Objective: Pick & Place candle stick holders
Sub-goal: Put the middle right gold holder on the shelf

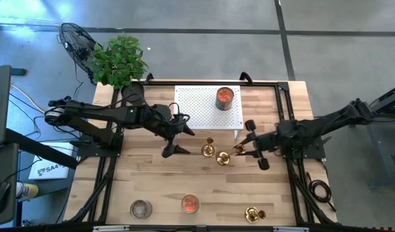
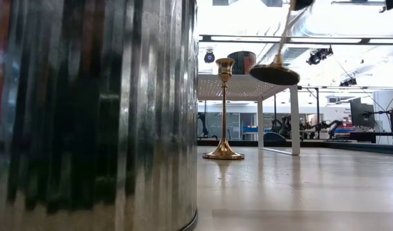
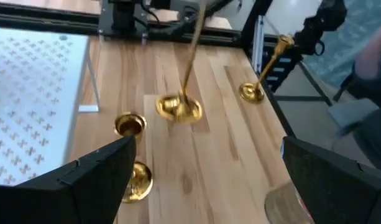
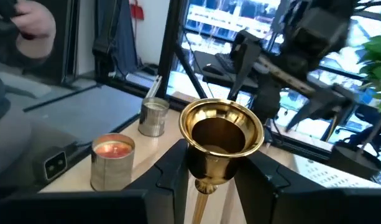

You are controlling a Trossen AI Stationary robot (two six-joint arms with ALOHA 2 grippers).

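My right gripper [image 1: 241, 149] is shut on a gold candle stick holder [image 1: 224, 157]; its round base [image 2: 275, 74] hangs in the air in the low view. A second holder [image 1: 208, 150] stands upright on its base [image 2: 223, 154] just to its left. A third [image 1: 252, 212] stands upright near the table's front edge, its base on the wood. My left gripper [image 1: 181, 140] hovers open left of the standing holders, with nothing between its fingers [image 3: 109, 168]. My right gripper pinches the holder's cup end [image 4: 210, 163] between its two fingers, one on each side just below the flared rim. The fingers come in about level from the table's right. The holder is lifted clear, its stem [image 2: 284, 32] slanting down and its base lowest.
A white perforated platform [image 1: 200, 109] at the back holds a red candle tin [image 1: 225, 98]. Two more tins [image 1: 141, 208] [image 1: 191, 204] stand near the front edge; one fills the left of the low view [image 2: 93, 115]. A potted plant [image 1: 120, 61] stands at the back left.
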